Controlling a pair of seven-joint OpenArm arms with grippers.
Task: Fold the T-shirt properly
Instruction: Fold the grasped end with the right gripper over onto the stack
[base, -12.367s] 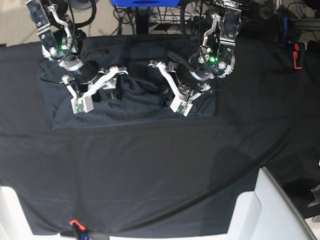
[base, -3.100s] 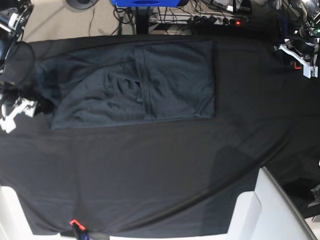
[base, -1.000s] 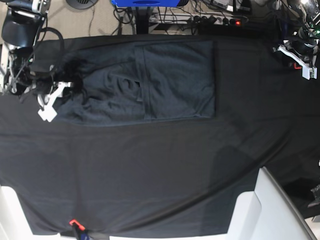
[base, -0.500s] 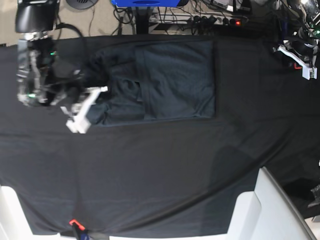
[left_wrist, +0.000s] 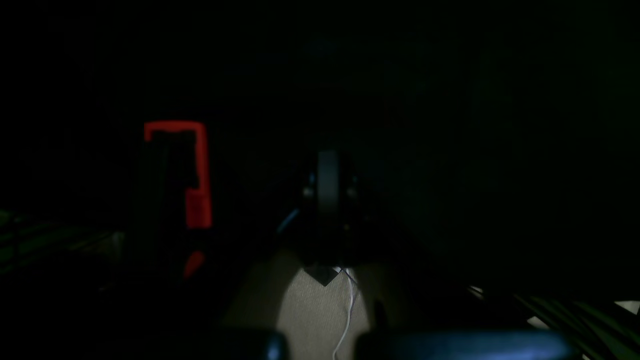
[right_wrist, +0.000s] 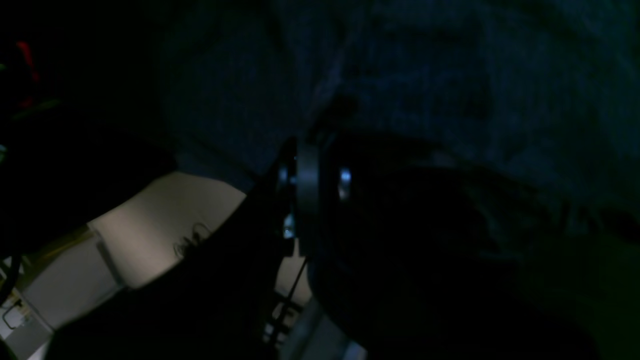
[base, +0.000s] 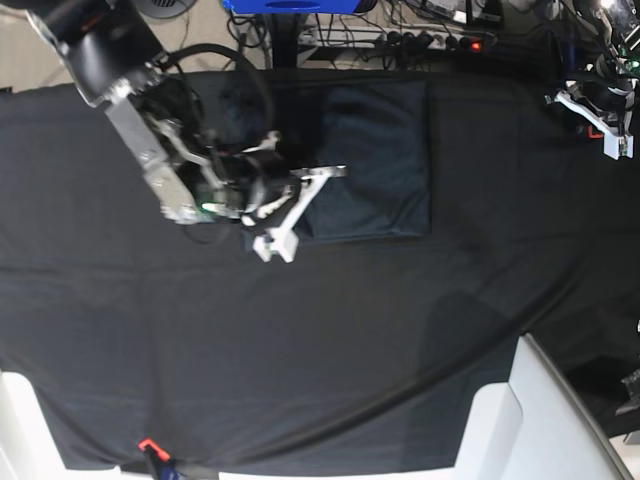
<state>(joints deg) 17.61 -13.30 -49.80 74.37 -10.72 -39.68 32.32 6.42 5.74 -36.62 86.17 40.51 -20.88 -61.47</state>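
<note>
The T-shirt (base: 380, 150) lies at the back of the table as a dark charcoal block, its left part lifted and doubled over to the right. My right gripper (base: 325, 180) hangs over the shirt's left fold edge and is shut on that cloth. In the right wrist view the closed fingers (right_wrist: 307, 175) pinch the bluish knit of the T-shirt (right_wrist: 425, 75), which fills the space above them. My left gripper (base: 600, 105) sits off the shirt at the far right edge. Seen from its own wrist, the left gripper (left_wrist: 327, 180) is shut on nothing.
A black tablecloth (base: 300, 330) covers the whole table. A red clamp (left_wrist: 197, 170) grips the table's right edge beside my left gripper. White furniture (base: 530, 410) stands at the front right, an orange clip (base: 148, 446) at the front edge. Cables and a power strip (base: 440, 40) lie behind.
My right arm has swept from the table's left side to the right, dragging the shirt's left part over its body. The shirt is now narrower. The left arm has moved off the shirt to the far right edge.
</note>
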